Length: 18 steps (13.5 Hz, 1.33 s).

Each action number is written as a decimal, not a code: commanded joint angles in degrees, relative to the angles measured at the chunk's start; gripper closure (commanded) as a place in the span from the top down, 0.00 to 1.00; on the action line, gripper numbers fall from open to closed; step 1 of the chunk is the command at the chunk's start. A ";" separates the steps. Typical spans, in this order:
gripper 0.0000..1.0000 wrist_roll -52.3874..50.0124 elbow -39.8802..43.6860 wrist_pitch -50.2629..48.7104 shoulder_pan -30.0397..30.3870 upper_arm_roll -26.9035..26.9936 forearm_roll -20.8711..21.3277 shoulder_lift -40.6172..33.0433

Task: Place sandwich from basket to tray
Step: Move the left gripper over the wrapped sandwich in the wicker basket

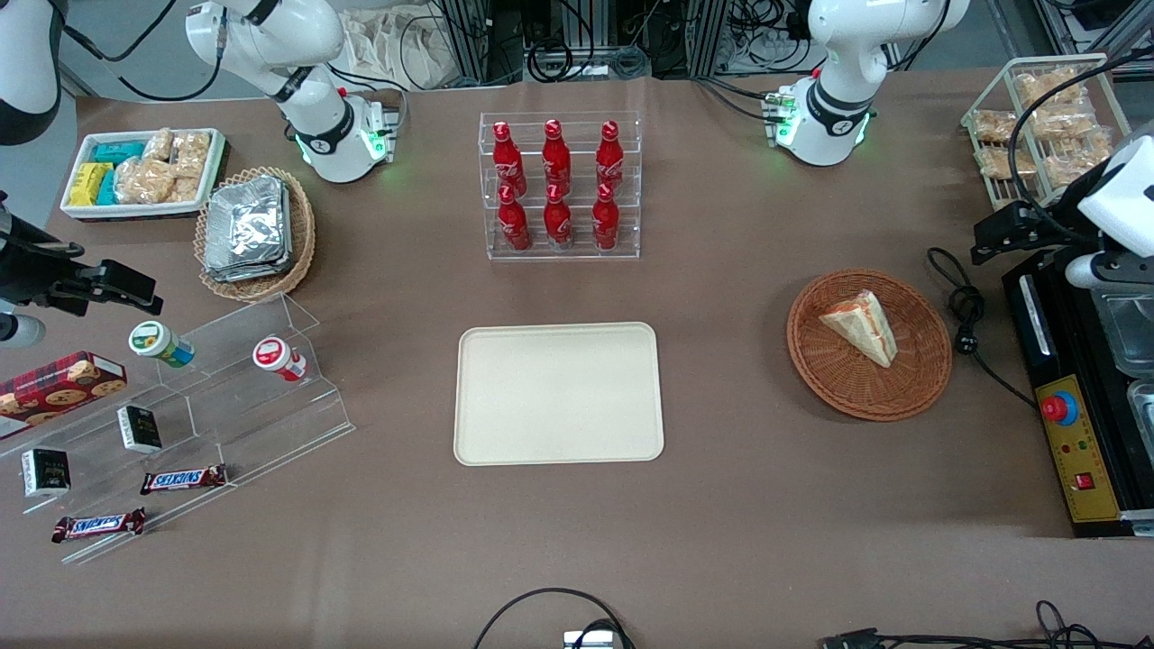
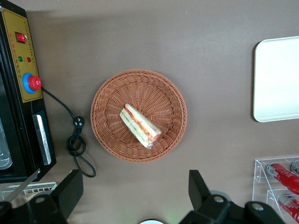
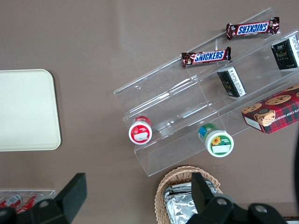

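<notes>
My pincer hangs high above the surface, its two fingers spread wide apart and holding nothing. It is toward my end of the surface, up over the black machine with the red button.

Looking down from my wrist, the basket sits below and clear of my fingers. The sandwich lies inside it, near the middle, resting on its side with its red and green filling edge showing. In the front view the sandwich is in the basket, untouched.

The tray lies flat in the middle of the surface, well apart from the basket, toward the parked arm's end from it. Nothing is on it. My wrist view shows only one end of the tray.

A black cable is coiled on the surface between the basket and the black machine. A clear rack of red bottles stands farther from the front camera than the tray.
</notes>
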 commanded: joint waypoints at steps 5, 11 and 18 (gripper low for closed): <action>1.00 -4.83 0.78 -0.60 -0.42 -0.17 0.94 1.89; 1.00 -19.57 -9.83 7.38 -1.12 -0.60 2.70 1.63; 1.00 -38.04 -32.16 26.01 -2.00 -0.78 2.26 -3.56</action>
